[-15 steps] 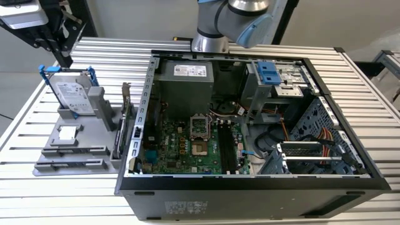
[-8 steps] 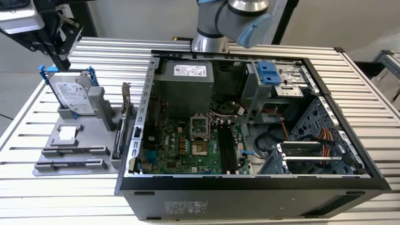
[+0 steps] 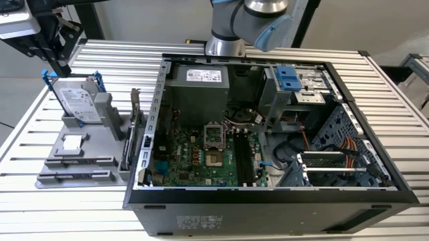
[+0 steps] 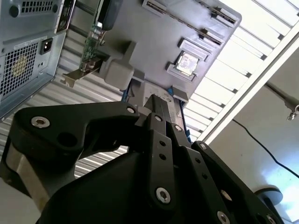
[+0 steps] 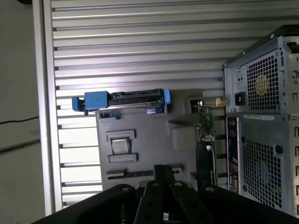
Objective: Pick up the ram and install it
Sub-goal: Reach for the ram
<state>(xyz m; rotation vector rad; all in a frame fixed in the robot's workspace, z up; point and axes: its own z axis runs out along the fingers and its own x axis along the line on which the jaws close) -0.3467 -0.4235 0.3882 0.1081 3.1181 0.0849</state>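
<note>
Nothing was installed yet: the tool [image 5: 163, 171], pressed together and empty, hovered above the ram [image 5: 131, 173] lying in its grey holder [image 5: 154, 135].

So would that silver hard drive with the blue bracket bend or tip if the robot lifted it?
The hard drive looks like a metal-cased block, so it is probably stiff and heavy for its size. It stands on edge in the gray holder, so a sideways push might tip it.
</note>
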